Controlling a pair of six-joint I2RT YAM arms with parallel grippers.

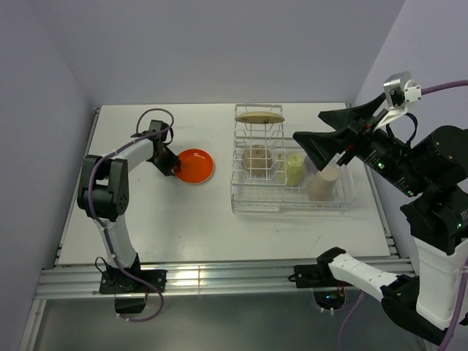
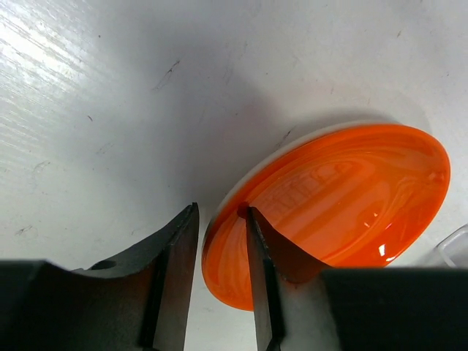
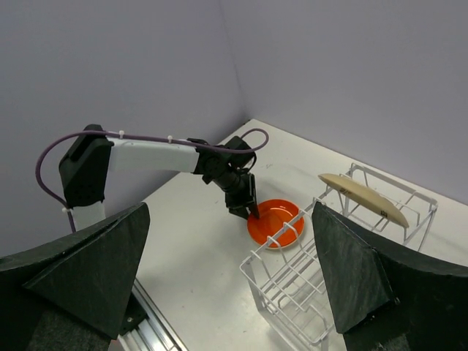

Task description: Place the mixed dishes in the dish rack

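Observation:
The orange plate (image 1: 196, 166) (image 2: 344, 197) (image 3: 281, 219) lies on the white table, left of the dish rack (image 1: 292, 201) (image 3: 292, 281). My left gripper (image 1: 170, 162) (image 2: 219, 208) straddles the plate's left rim, one finger (image 2: 257, 241) inside the plate and the other outside. A sliver of table shows between the outer finger and the rim. A cream saucer (image 1: 259, 117) (image 3: 363, 199) rests on top of the rack. An off-white bowl (image 1: 257, 159), a yellow-green cup (image 1: 295, 169) and a tan cup (image 1: 323, 183) sit in the rack. My right gripper (image 1: 307, 126) (image 3: 230, 216) hangs wide open and empty above the rack's right side.
The rack's upright plate slots (image 3: 289, 230) stand right beside the plate. The table's left edge rail (image 1: 77, 183) and the front aluminium rail (image 1: 219, 276) bound the surface. Grey walls close in the back and sides.

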